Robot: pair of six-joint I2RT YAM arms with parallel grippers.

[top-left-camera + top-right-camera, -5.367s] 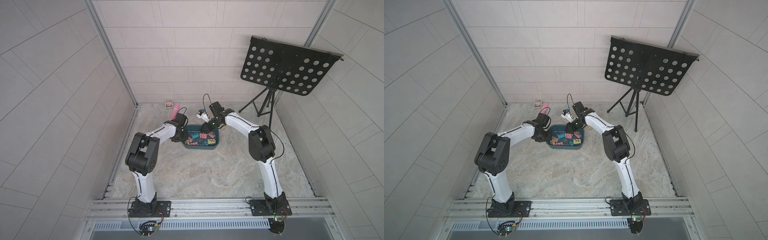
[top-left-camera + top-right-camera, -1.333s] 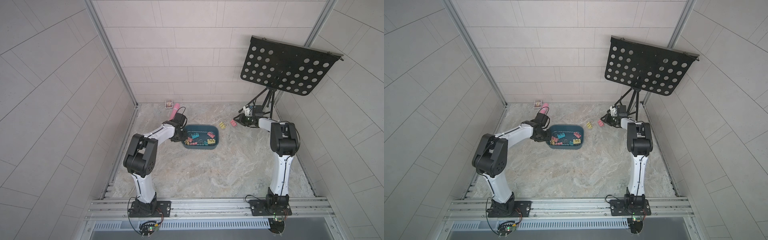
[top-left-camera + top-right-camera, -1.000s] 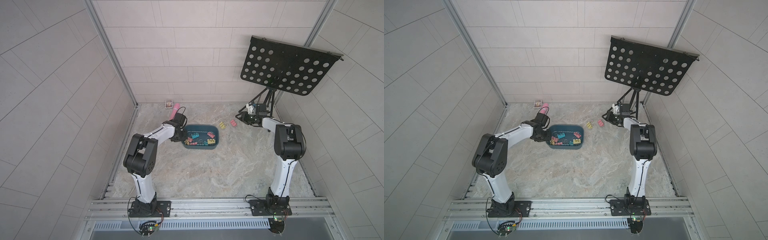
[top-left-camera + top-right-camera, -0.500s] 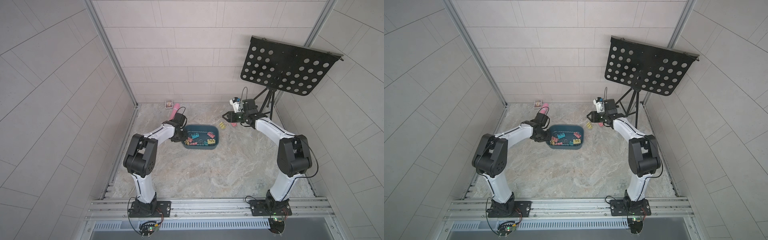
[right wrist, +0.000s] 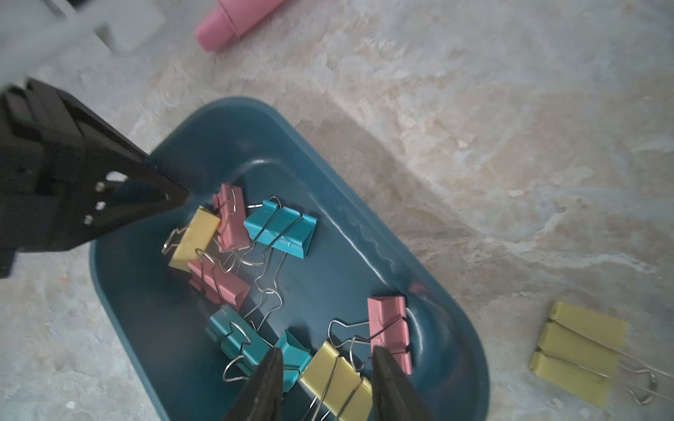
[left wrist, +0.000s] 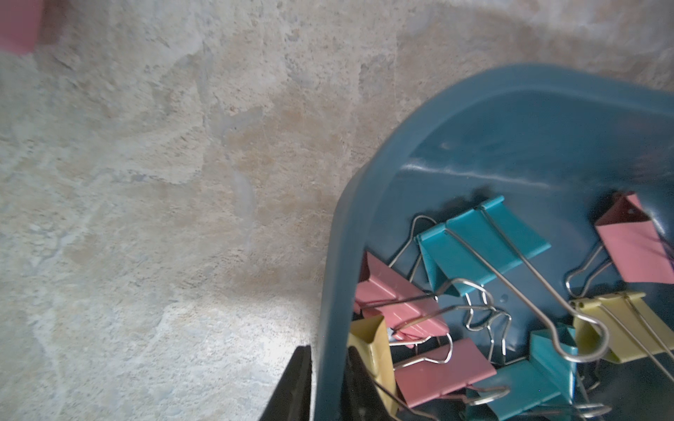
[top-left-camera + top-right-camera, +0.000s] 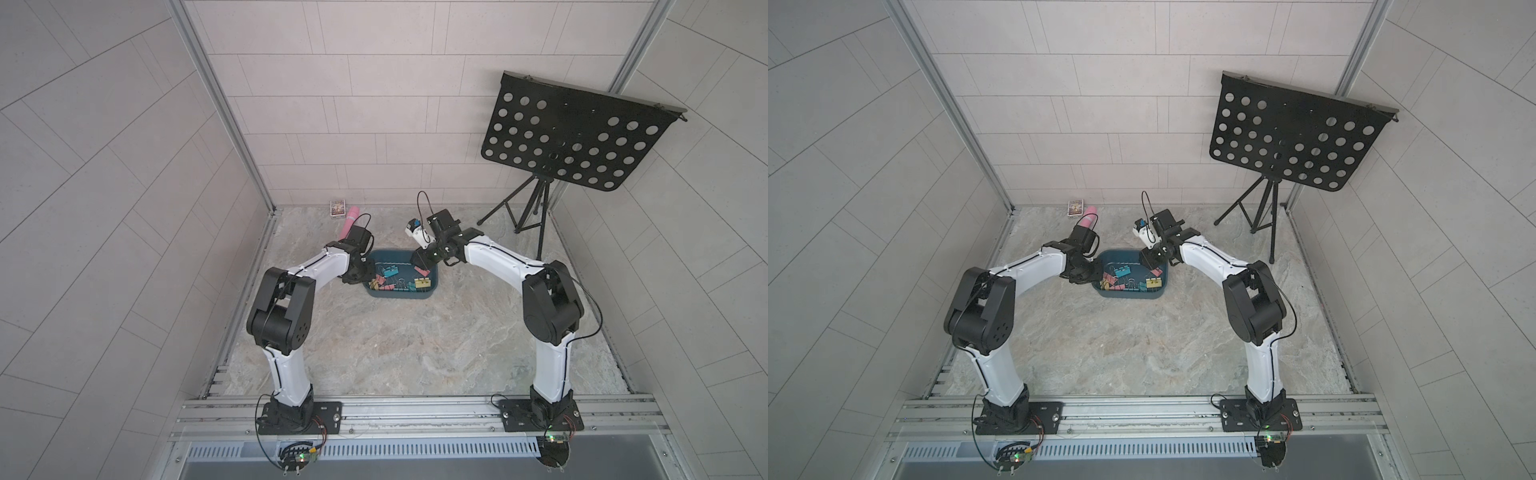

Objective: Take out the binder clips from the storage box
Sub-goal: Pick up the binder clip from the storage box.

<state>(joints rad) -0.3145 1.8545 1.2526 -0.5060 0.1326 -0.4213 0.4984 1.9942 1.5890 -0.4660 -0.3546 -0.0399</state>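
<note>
**Left gripper pinches the box rim, right gripper open over the clips**

You see the dark teal storage box [image 7: 400, 296] [image 7: 1128, 296] on the marble table [image 7: 395, 345], between the two arms, in both top views. The binder clips [image 7: 390, 282] [image 5: 281, 226] lie inside it in a loose heap of pink, yellow and teal. Their wire handles are tangled, so an exact count is difficult; about eight show in the right wrist view.

Your left gripper [image 6: 327, 382] [image 5: 171, 193] is clenched on the box wall [image 6: 339, 255], with one finger outside and one inside. Only the tips of its fingers [image 6: 295, 386] show in the left wrist view; the rest is cut off by the frame.

Your right gripper [image 5: 328, 379] [image 7: 419, 259] is low over the other end of the box. Its fingers [image 5: 270, 382] stand apart, released, and a yellow clip [image 5: 335, 375] lies between them. I cannot tell if they touch this clip, because the lower frame edge cuts it.

A second yellow clip [image 5: 580, 350] lies flat on the table just beside the box. In the top views the right arm [image 7: 494, 257] covers that place.

The pink stick [image 7: 348, 222] lies behind the left gripper, partly hidden by it. Only a blurred corner of it [image 6: 18, 25] shows in the left wrist view.
</note>
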